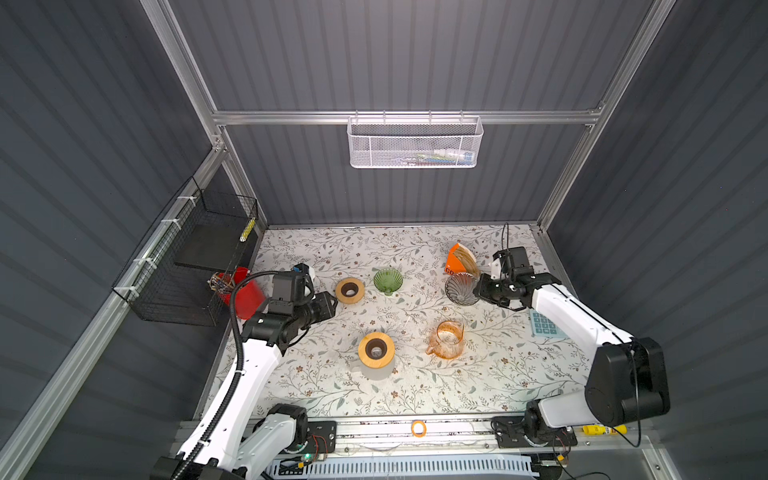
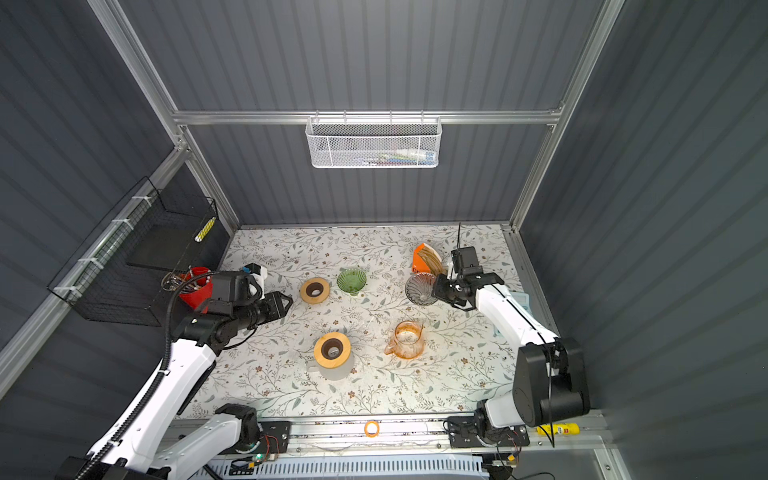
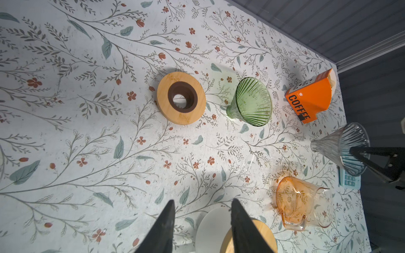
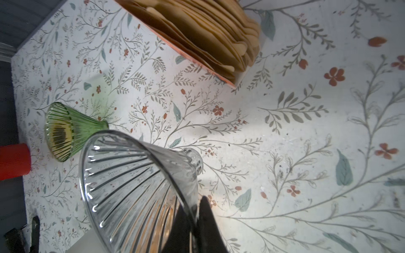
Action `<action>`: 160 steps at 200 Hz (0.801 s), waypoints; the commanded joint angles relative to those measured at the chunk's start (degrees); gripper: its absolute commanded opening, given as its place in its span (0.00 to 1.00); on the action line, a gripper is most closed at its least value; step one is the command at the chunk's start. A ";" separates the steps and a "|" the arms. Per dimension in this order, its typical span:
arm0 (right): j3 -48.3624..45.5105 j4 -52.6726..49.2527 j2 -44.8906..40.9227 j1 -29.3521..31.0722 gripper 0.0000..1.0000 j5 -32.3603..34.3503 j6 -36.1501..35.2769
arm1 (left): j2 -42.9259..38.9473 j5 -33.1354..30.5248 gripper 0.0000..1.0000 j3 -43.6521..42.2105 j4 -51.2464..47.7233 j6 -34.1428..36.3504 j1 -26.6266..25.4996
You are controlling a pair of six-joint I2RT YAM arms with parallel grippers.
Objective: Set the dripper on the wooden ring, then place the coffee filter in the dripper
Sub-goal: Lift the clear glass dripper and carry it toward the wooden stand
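Clear ribbed glass dripper (image 4: 135, 186) is filling my right wrist view, tilting on its side just beside the orange box (image 3: 311, 98). My right gripper (image 4: 194, 208) is pinching its rim. Tan paper filters (image 4: 197, 32) are sitting stacked and fanned inside that box. My left gripper (image 3: 203, 199) is hovering half-open and empty, well apart from the box.

Both top views: high, looking down on whole bench (image 1: 498, 374). Left wrist: low, wide. Right wrist: close on clear dripper (image 4: 131, 186). Both wrists catch green dripper (image 3: 252, 103).
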 commanded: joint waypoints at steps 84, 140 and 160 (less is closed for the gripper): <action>14.79 -17.56 -8.18 10.65 0.00 -6.67 -6.27 | -0.54 -0.67 0.41 7.37 -15.92 1.20 0.36; 21.86 -21.85 -5.08 21.58 0.00 -7.35 -7.59 | -2.04 -2.17 0.40 10.71 -20.77 1.02 0.38; 24.21 -22.98 -3.01 25.69 0.00 -7.29 -8.19 | -2.13 -3.10 0.40 11.82 -23.46 1.20 0.31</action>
